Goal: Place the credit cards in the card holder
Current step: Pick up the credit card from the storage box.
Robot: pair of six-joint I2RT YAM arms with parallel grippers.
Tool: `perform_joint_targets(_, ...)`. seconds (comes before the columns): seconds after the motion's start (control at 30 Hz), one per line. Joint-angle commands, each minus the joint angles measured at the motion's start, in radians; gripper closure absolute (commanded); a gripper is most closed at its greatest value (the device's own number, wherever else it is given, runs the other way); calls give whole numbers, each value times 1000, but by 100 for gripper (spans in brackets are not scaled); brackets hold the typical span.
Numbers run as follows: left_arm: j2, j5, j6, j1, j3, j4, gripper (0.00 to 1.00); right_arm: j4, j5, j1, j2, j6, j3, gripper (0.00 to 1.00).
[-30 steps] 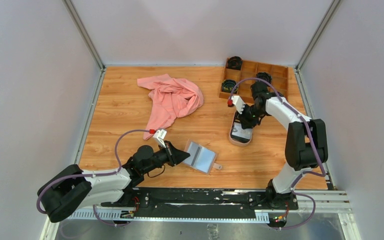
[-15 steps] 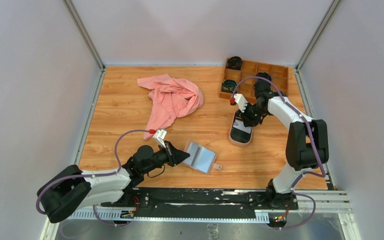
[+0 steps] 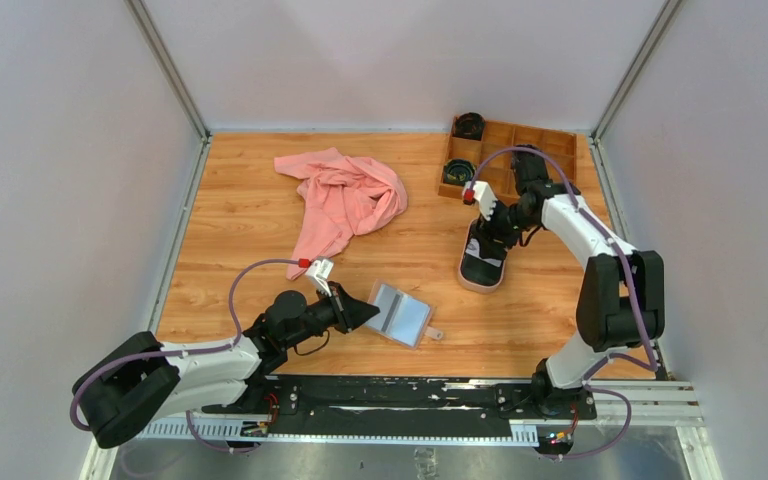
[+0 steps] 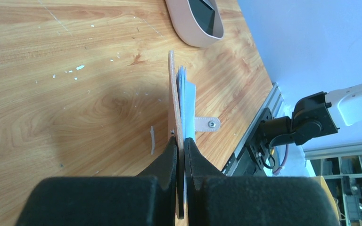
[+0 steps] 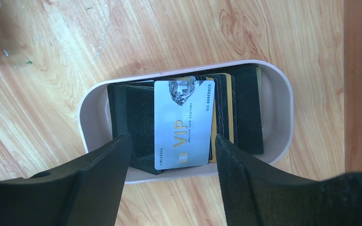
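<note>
The tan card holder (image 3: 401, 313) lies open near the table's front, pale blue pockets up. My left gripper (image 3: 370, 313) is shut on its left edge. In the left wrist view the fingers (image 4: 169, 157) pinch the tan flap (image 4: 172, 89), and the snap tab (image 4: 206, 124) sticks out to the right. The credit cards lie stacked in the oval pinkish tray (image 3: 477, 288): a silver VIP card (image 5: 184, 125) on top, black cards (image 5: 246, 108) and a gold edge (image 5: 228, 108) beneath. My right gripper (image 5: 172, 137) hovers open over the tray, holding nothing; its fingertips (image 5: 111, 157) straddle the silver card.
A crumpled pink cloth (image 3: 345, 200) lies at the back middle-left. A wooden compartment box (image 3: 550, 150) with dark round items (image 3: 469, 125) stands at the back right, just behind the tray. The table's front rail runs close to the card holder.
The right gripper's jaws have spread wide apart over the tray, and its wrist has shifted slightly back and to the right. The left arm and card holder have not moved.
</note>
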Motion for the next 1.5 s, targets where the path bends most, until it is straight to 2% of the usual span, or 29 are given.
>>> perform_joint_targets(0.0,-10,-1,16,-7,30,11,100,9,25,30,24,-3,-23,30)
perform_joint_targets(0.13,-10,-1,15,-7,28,11,100,26,95,48,61,9,-14,27)
perform_joint_targets(0.37,-8,-2,18,-7,28,11,100,22,118,60,107,8,-15,27)
perform_joint_targets(0.5,-11,-4,18,-7,24,11,100,0,115,62,132,3,-4,31)
perform_joint_targets(0.6,-17,-5,17,-7,19,11,100,-21,117,63,151,-2,10,38)
perform_joint_targets(0.77,-33,-10,15,-7,7,11,100,-61,106,59,157,-3,41,61)
perform_joint_targets(1.17,-45,-11,14,-7,9,1,100,-78,77,15,126,2,61,80)
perform_joint_targets(1.47,-41,-11,11,-7,13,0,100,-50,127,4,101,10,71,96)
